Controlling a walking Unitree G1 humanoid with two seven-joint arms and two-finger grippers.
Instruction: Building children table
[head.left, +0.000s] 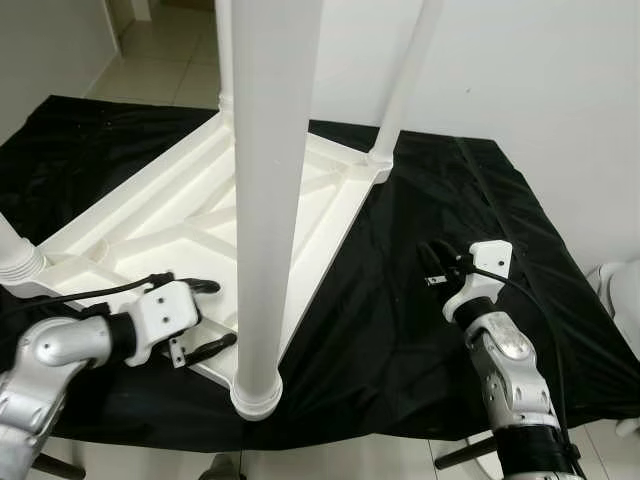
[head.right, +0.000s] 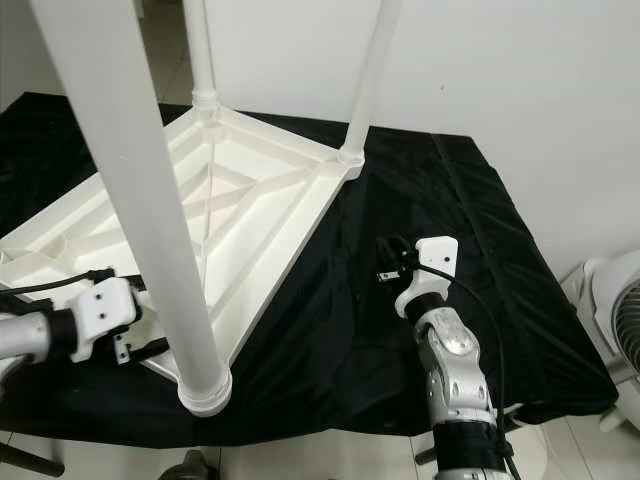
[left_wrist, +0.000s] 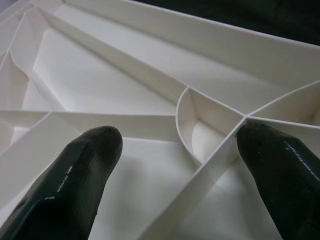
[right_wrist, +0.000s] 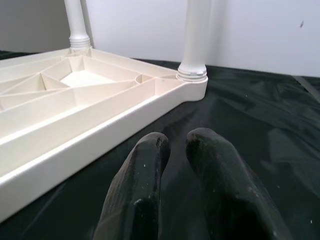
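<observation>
Black cloth (head.left: 400, 300) covers the work surface, where the upturned white table top (head.left: 190, 215) lies with its legs (head.left: 265, 200) standing up. Just beyond the left gripper (head.left: 205, 318), whose fingers are spread wide over the near ribbed corner, the plastic looks light, stiff and slippery, best gripped by a rib or the rim. The right gripper (head.left: 437, 265) hovers over cloth beside the table's edge, fingers slightly apart and empty.

I'm looking at a home room: plain white walls (head.left: 540, 60), pale floor tiles (head.left: 160, 60), a black sheet (head.left: 400, 300) spread out, a white fan (head.right: 615, 310) alongside
</observation>
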